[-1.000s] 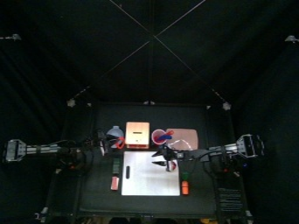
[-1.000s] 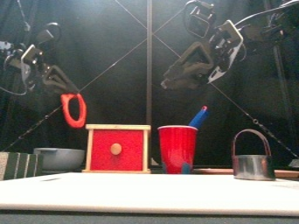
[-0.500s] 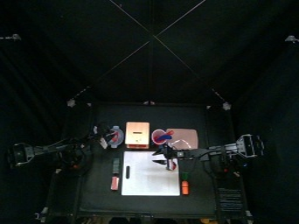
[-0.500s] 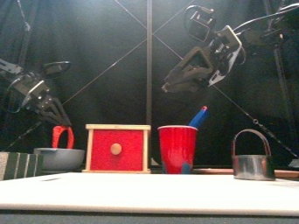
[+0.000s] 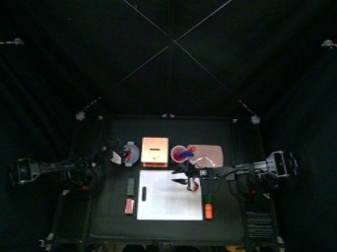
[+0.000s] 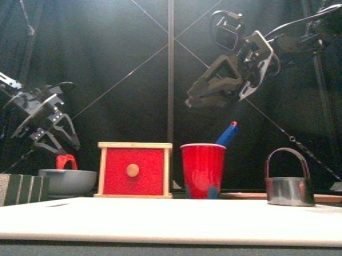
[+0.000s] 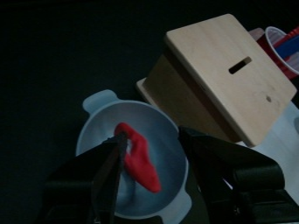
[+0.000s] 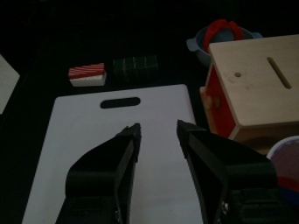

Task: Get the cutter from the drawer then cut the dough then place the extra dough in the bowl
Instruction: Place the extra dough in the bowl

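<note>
Black table (image 5: 112, 224), left side: left gripper (image 7: 155, 144) jaws apart over blue-grey bowl (image 7: 103, 131), red dough ring standing inside; right gripper (image 8: 158, 128) jaws apart, empty, above white board (image 8: 100, 171)

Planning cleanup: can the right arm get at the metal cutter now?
Probably yes: the right gripper hangs open and empty above the white board, and the cutter stands alone on the right.

The right gripper (image 8: 158, 128), jaws apart, is hovering over a white board (image 8: 93, 144). A wooden box (image 8: 263, 83) is standing just beside the board.
</note>
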You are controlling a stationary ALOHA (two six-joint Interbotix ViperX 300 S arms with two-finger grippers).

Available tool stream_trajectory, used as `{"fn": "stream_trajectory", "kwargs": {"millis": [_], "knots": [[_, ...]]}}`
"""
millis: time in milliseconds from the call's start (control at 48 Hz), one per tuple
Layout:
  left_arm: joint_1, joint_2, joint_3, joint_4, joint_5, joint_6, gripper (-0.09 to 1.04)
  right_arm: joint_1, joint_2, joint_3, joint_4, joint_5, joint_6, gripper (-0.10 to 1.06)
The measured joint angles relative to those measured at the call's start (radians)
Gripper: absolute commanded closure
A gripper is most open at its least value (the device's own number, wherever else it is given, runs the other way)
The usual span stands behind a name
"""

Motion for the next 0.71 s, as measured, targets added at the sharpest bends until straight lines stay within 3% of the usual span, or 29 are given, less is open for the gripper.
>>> {"fn": "stream_trajectory", "kwargs": {"millis": [188,438,562,708], "knots": [[-0.037,-0.009,-0.008,0.153,-0.08,0.002,0.08,0.0,0.012,-0.005,0.002,0.0,-0.002,0.19],[-0.252,-0.011,-0.006,0.543,-0.249,-0.005,0.08,-0.006,0.012,-0.006,-0.003,-0.057,-0.006,0.19],[-0.282,-0.011,0.008,0.572,-0.276,-0.006,0.08,-0.011,0.012,-0.009,-0.006,-0.095,-0.017,0.19],[-0.299,-0.011,0.017,0.572,-0.276,-0.006,0.08,-0.014,0.012,-0.011,-0.075,-0.14,-0.017,0.19]]}}
